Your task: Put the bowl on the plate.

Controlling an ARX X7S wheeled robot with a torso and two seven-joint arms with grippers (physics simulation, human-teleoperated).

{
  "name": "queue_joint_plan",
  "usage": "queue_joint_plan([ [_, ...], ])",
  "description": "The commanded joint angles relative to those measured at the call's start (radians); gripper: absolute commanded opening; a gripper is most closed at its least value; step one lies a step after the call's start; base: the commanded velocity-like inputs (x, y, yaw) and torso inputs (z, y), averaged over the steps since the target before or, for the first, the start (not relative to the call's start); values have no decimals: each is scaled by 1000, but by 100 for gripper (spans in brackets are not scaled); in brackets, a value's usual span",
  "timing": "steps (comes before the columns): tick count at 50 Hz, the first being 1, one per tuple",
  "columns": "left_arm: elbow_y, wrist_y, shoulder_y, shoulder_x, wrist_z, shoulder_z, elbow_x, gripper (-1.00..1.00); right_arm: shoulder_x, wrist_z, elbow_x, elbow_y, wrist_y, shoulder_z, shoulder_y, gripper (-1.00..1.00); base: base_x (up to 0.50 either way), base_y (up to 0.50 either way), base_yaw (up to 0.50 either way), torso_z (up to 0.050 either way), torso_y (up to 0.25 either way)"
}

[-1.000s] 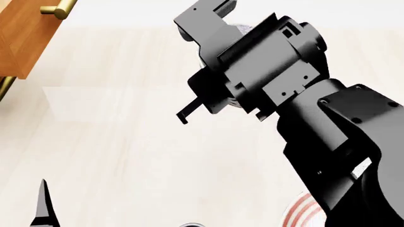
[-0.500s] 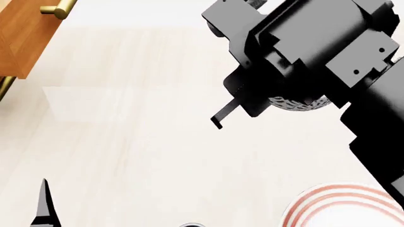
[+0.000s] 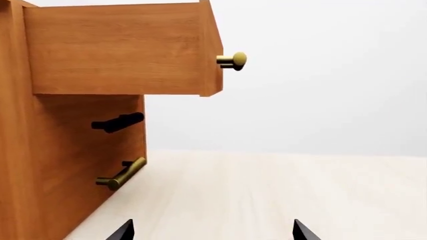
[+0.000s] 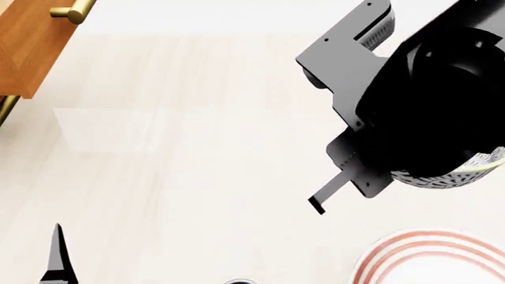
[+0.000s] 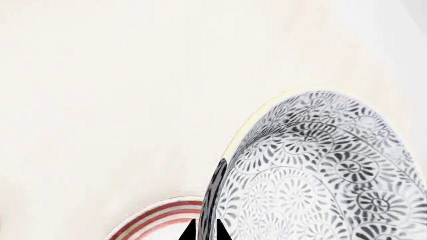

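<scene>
The bowl (image 5: 313, 175), patterned grey-blue with a pale rim, hangs above the table, gripped by its wall in my right gripper (image 5: 205, 232), which is shut on it. In the head view only a sliver of the bowl (image 4: 457, 174) shows under the right arm, above and just beyond the plate (image 4: 426, 257). The plate (image 5: 160, 220), white with red rings, lies below the bowl. My left gripper (image 3: 208, 231) is open with nothing between its fingertips; one fingertip (image 4: 57, 254) shows at the head view's lower left.
A wooden cabinet (image 3: 73, 125) with an open drawer (image 3: 120, 47) and brass handles (image 3: 123, 174) stands at the left; its corner (image 4: 32, 41) shows in the head view. A small dark object (image 4: 236, 281) peeks in at the head view's bottom edge.
My right arm has carried the bowl to the right and toward me, from the middle of the table to just above the plate's far edge. The left gripper has not moved.
</scene>
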Motion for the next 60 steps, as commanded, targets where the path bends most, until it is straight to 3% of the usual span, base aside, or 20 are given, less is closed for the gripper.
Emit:
queue_joint_plan([
  [1, -9, 2, -5, 0, 1, 5, 1, 100, 127, 285, 260, -118, 30, 6, -1, -100, 0, 0, 0, 0, 0],
  [12, -11, 5, -5, -1, 1, 11, 3, 100, 241, 458, 451, -230, -32, -32, -7, -100, 0, 0, 0, 0, 0],
  [26, -13, 7, -4, -3, 0, 14, 0, 100, 312, 560, 555, -341, -88, -60, -8, -100, 0, 0, 0, 0, 0],
  [60, -33, 14, -17, -3, 2, 23, -7, 100, 499, 693, 680, -569, -228, -116, -96, -100, 0, 0, 0, 0, 0],
])
